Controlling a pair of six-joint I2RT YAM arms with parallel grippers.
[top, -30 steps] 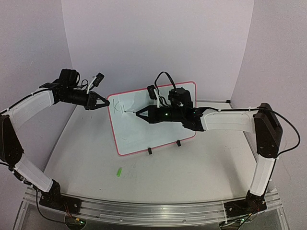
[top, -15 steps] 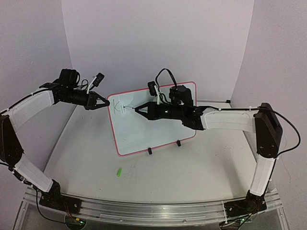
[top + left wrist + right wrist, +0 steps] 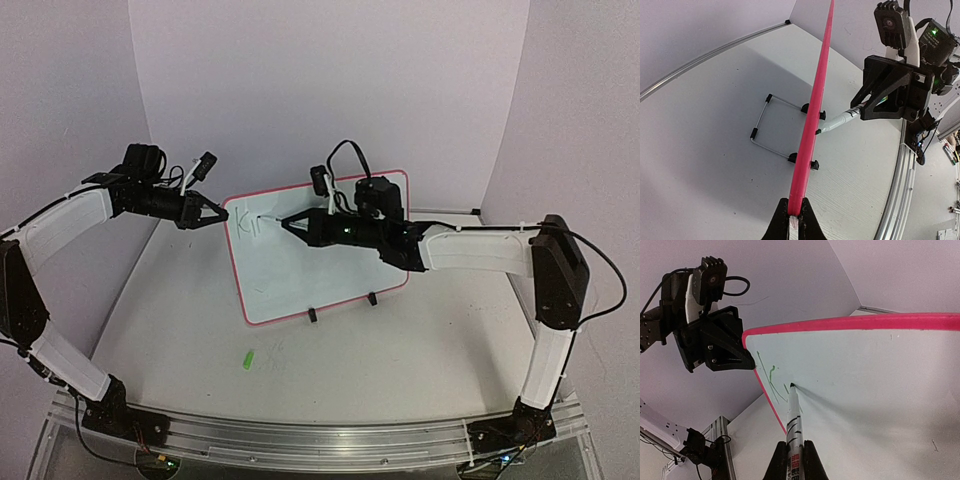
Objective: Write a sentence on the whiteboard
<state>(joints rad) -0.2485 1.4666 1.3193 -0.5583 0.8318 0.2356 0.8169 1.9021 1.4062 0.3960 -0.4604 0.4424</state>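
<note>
The whiteboard (image 3: 290,285) stands tilted back on its wire stand (image 3: 771,124) near the middle of the table (image 3: 420,370). It has a white face, a thin pink-red rim, rounded corners and two black clips at its lower edge. Of the sentence (image 3: 771,381) only a few thin green strokes show by the upper left corner: a K and a short mark beside it. The left gripper (image 3: 220,214) has its jaws pinched on the rim at that corner. The right gripper (image 3: 286,224) is closed around a marker (image 3: 794,422), whose tip touches the board just right of the strokes. A small green piece (image 3: 247,358) lies on the table in front of the board, well apart.
</note>
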